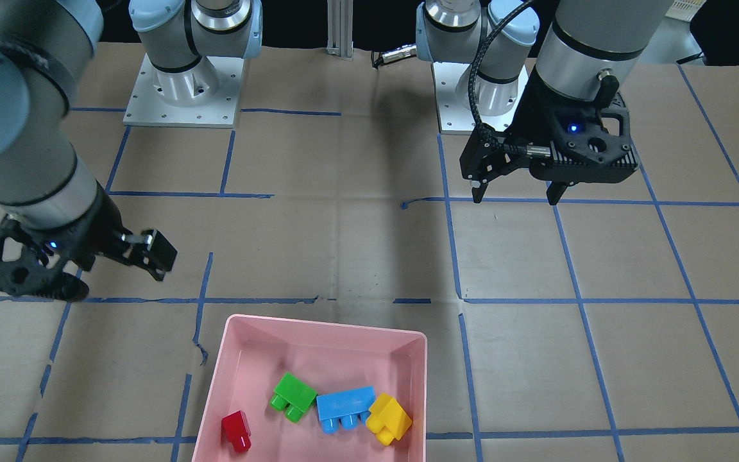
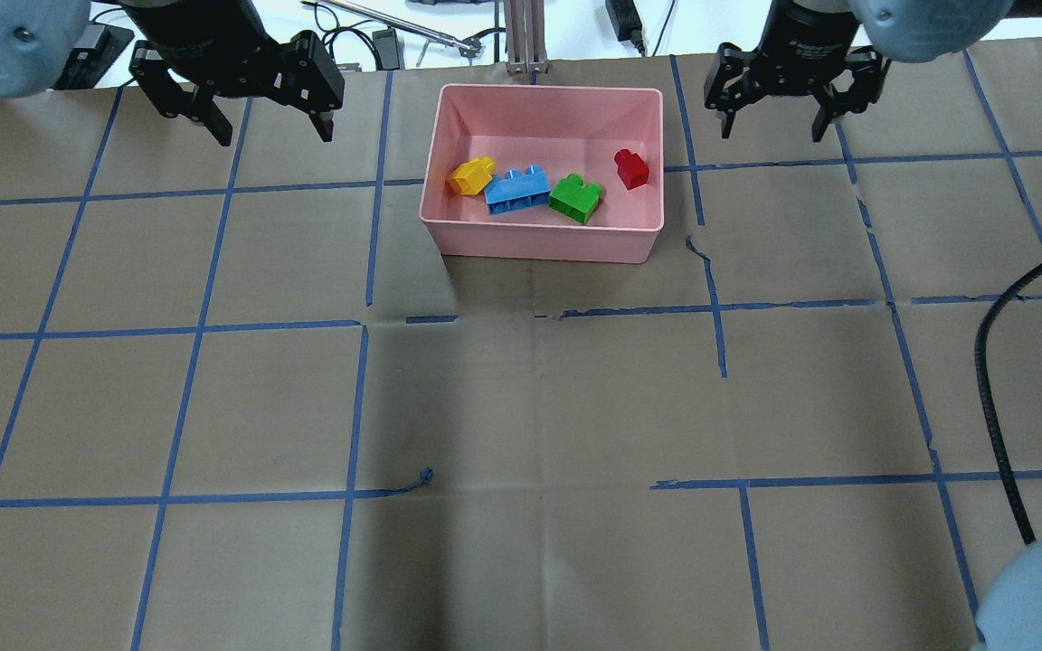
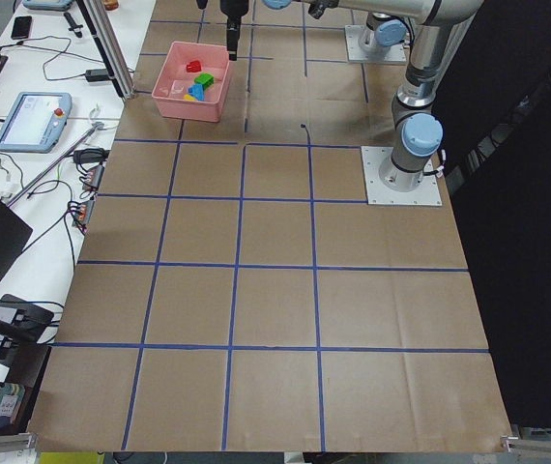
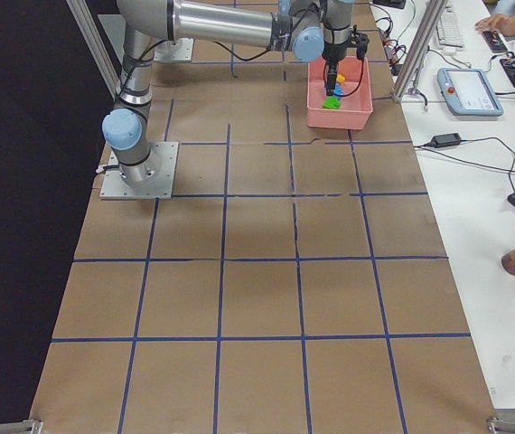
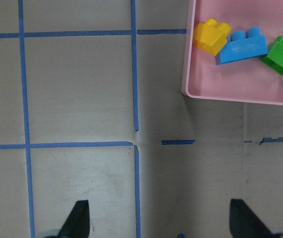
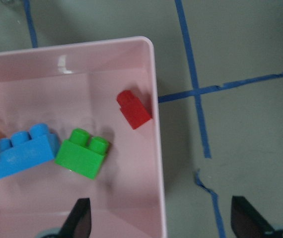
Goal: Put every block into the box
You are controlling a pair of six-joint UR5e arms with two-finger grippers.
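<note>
Lying inside the pink box (image 2: pixel 546 242) at the bench's far edge, all four blocks (image 2: pixel 516 191) sit between the left claw (image 2: pixel 274 134) and right claw (image 2: pixel 772 133), both spread open, empty.

Overhead and front views face each other, sharing the box (image 2: pixel 546 240).

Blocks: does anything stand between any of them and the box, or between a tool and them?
Nothing visible does. The yellow block, blue block, green block and red block all lie inside the box. The left tool and right tool hang open, holding nothing, to either side of it.
</note>
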